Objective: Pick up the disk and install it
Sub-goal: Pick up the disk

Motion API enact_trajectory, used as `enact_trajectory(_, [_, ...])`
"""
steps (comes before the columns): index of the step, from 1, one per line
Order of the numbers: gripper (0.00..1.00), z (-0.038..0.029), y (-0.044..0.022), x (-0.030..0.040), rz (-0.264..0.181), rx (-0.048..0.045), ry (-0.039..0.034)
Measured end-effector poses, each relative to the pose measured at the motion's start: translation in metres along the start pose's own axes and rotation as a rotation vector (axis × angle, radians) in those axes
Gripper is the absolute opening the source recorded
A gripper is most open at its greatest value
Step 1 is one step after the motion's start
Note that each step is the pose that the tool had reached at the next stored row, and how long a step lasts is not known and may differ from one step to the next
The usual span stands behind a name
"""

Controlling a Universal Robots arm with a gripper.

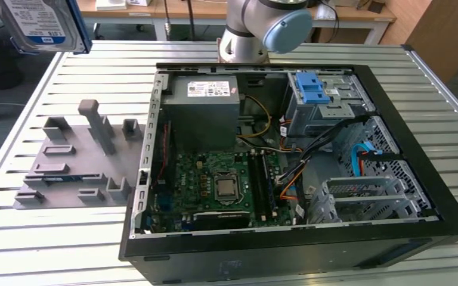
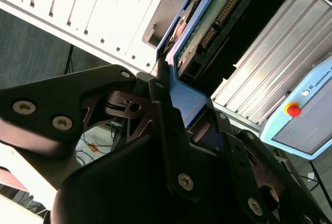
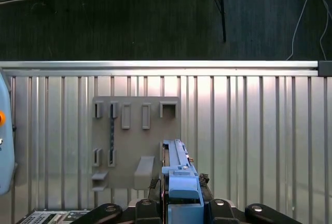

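The disk (image 1: 42,24), a silver drive with a white-and-blue label in a blue bracket, hangs high above the table at the exterior view's far left. In the second wrist view my gripper (image 2: 181,105) is shut on the blue bracket at the end of the disk (image 2: 207,27), whose circuit-board side and connector face the camera. The first wrist view shows the disk (image 3: 179,175) edge-on, rising from the gripper (image 3: 181,208), with the grey holder (image 3: 135,136) on the table far below it.
An open black computer case (image 1: 420,196) lies on the slatted metal table (image 1: 93,65). Inside are a grey power supply (image 1: 205,101), a motherboard (image 1: 213,185) and a metal cage with a blue latch (image 1: 321,92). The grey holder (image 1: 78,161) sits beside the case. A light-blue pendant (image 2: 301,115) is nearby.
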State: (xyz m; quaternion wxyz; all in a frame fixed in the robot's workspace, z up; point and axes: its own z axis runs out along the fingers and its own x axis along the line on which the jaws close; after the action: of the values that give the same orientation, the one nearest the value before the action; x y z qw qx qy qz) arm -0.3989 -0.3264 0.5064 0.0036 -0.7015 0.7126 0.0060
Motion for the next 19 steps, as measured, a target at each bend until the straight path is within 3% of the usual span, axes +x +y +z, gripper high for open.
enact_trajectory(19, [0.36, 0.0, -0.0181, -0.0003, 0.0, 0.0, 0.0])
